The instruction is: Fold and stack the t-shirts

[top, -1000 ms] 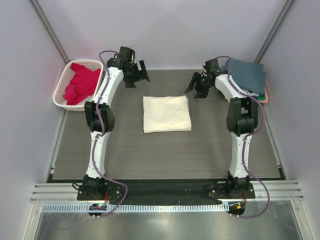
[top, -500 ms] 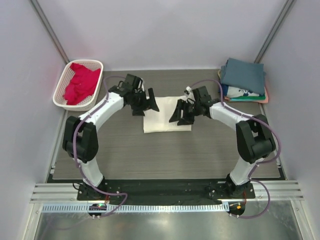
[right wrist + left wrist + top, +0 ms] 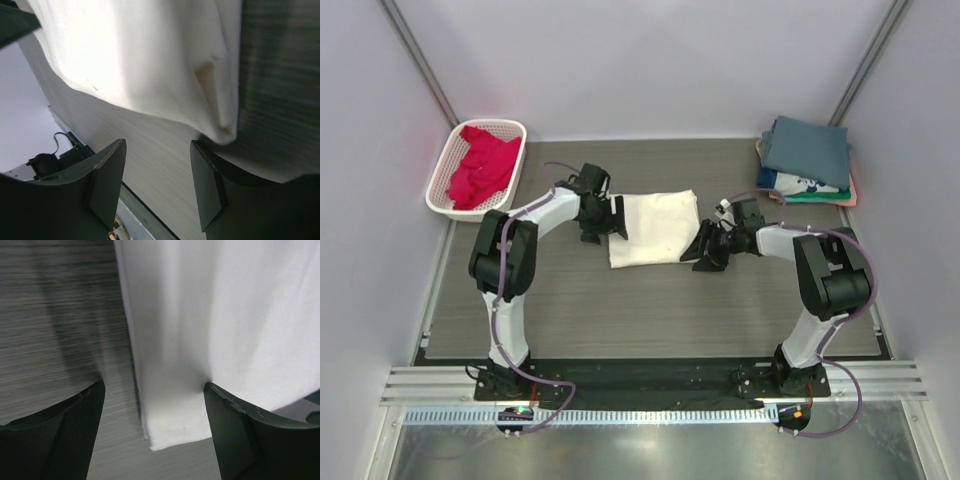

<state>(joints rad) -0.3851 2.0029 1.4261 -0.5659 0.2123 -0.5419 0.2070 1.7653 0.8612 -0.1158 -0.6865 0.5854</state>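
Note:
The folded cream t-shirt [image 3: 655, 228] lies flat mid-table. My left gripper [image 3: 606, 226] is open low at its left edge; in the left wrist view [image 3: 152, 432] the shirt's corner [image 3: 190, 350] lies between the spread fingers. My right gripper [image 3: 706, 250] is open at its near right corner; in the right wrist view [image 3: 157, 185] the cream shirt [image 3: 145, 60] hangs just above the right finger [image 3: 210, 185]. The crimson-pink t-shirt [image 3: 480, 168] lies crumpled in the basket. The slate-blue shirt [image 3: 807, 148] tops the stack over the white printed one [image 3: 798, 184], with green and pink edges below.
The white lattice basket [image 3: 442, 172] stands at the back left, against the left wall. The folded stack sits in the back right corner. The dark wood-grain table [image 3: 650, 310] stretches between the cream shirt and the arm bases.
Both arms swung from the back of the table down to the cream shirt's left and right edges. The shirt has turned slightly, and both grippers stay open.

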